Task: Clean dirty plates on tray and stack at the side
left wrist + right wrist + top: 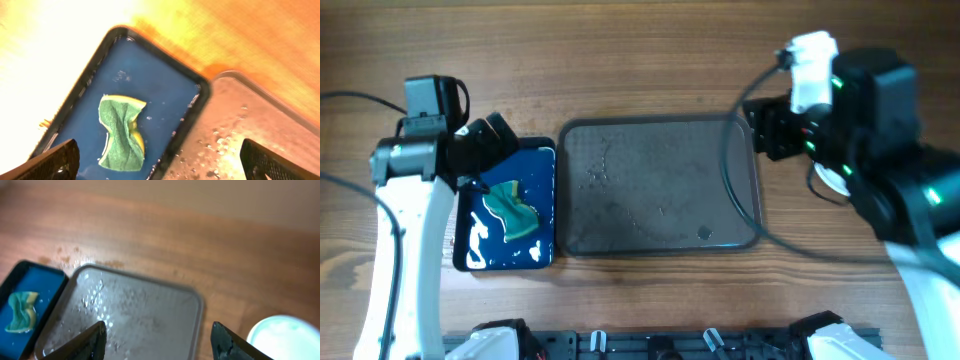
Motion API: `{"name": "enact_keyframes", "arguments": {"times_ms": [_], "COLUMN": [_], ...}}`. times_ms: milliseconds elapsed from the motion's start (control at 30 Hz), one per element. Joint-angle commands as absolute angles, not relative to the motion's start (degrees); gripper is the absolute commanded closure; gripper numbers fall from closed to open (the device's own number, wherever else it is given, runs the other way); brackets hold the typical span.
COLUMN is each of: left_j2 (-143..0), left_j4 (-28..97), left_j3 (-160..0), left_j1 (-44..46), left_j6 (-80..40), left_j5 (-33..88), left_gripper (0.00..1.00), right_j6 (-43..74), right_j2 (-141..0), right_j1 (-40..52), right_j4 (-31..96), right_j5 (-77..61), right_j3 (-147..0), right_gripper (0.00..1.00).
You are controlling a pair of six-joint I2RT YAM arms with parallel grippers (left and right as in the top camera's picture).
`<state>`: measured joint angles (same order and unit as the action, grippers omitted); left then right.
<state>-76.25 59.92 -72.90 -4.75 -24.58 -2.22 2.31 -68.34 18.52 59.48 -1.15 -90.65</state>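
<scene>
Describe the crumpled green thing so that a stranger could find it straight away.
Start at the big grey tray in the middle of the wooden table. Just beside its left edge sits a smaller blue tray, wet inside. The sponge lies in it: crumpled, green on one face and yellow on the other, the only thing in that tray.

Readable text: none in any view.
tray (660, 190): no legible mark or number.
small blue tray (542, 185), at nine o'clock of it: no label.
sponge (512, 212): no brand print.
</scene>
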Motion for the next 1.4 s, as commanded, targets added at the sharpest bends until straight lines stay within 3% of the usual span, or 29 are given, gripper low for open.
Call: {"name": "enact_keyframes", "arguments": {"times_ms": [0, 200, 267, 367, 400, 567, 1367], "left_j2": [-70.2, -58.1, -53.7, -48.3, -46.6, -40.8, -40.2], "left_j4": [64.5, 69.3, 70.4, 72.8, 73.8, 77.7, 80.8], "left_j3": [-79.9, -83.1, -83.1, -83.1, -83.1, -83.1, -83.1], "left_j1": [0.4, 10.3, 12.6, 14.4, 14.7, 14.7, 14.7], "left_j6": [-22.7, -22.7, -22.7, -22.9, -23.0, -23.1, -23.1], "left_j5": [-9.1, -13.6, -13.6, -13.6, -13.5, -13.1, -12.3], "left_gripper": [0.0, 0.0, 0.0, 0.0, 0.0, 0.0, 0.0], "right_j6": [-3.1, -4.3, -2.8, 3.0, 5.5, 9.5, 9.1], "right_j2": [-61.0, -50.0, -47.1, -44.5, -44.1, -44.1, -44.1], "right_j1": [18.8, 18.8, 18.8, 18.8, 18.8, 18.8, 18.8], "right_j4": [59.5, 65.1, 68.9, 74.8, 76.8, 83.5, 83.6], "right_j5": [2.0, 7.2, 9.0, 13.7, 14.9, 15.5, 11.5], "right_j3": [-92.0, -92.0, -92.0, -92.0, -92.0, -91.2, -91.0], "right_gripper": [0.31, 0.29, 0.19, 0.14, 0.0, 0.0, 0.0]}}
